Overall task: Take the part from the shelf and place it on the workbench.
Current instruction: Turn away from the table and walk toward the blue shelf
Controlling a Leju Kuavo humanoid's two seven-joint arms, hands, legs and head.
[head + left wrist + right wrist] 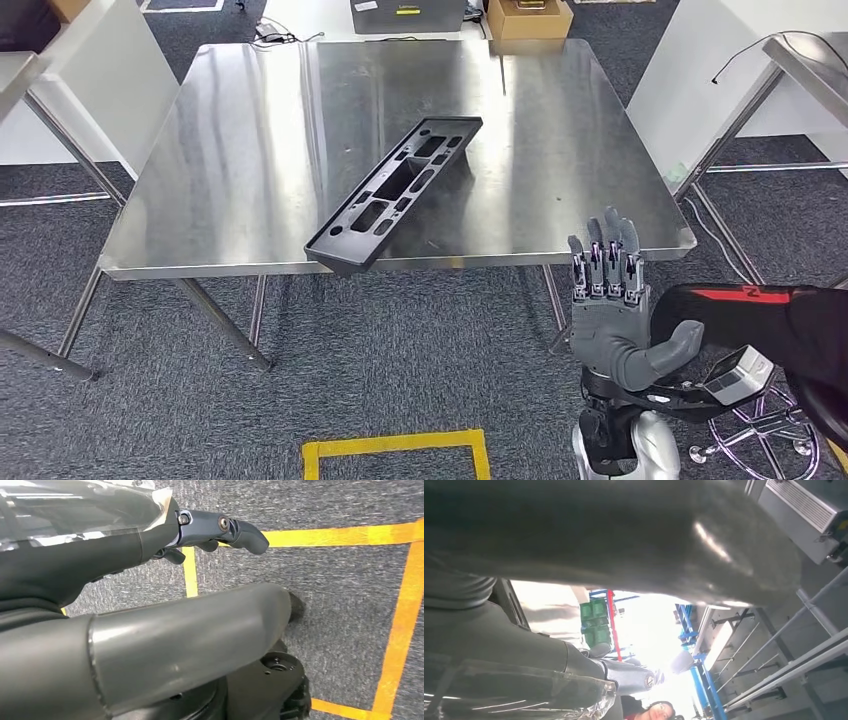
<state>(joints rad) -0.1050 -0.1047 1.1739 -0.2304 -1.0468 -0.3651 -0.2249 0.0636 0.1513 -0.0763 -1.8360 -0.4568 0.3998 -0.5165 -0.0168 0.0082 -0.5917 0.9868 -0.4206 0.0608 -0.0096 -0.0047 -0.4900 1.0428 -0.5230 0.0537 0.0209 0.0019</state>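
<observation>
A long black plastic part [395, 190] with several cut-outs lies diagonally on the steel workbench [250, 150], one end sticking out over the near edge. My right hand [610, 305] is raised in front of the bench's near right corner, fingers straight and apart, holding nothing, well clear of the part. In the right wrist view its thick thumb [624, 535] fills the upper frame. My left hand [150, 645] hangs low over the carpet with nothing in it, its dark fingers [225, 530] stretched out and its thumb in front of them.
A cardboard box [528, 17] and a grey case [407, 14] sit beyond the bench's far edge. White panels and metal frames [745, 110] flank both sides. Yellow floor tape [395, 450] marks the carpet. A person [659, 711] is seen in the right wrist view.
</observation>
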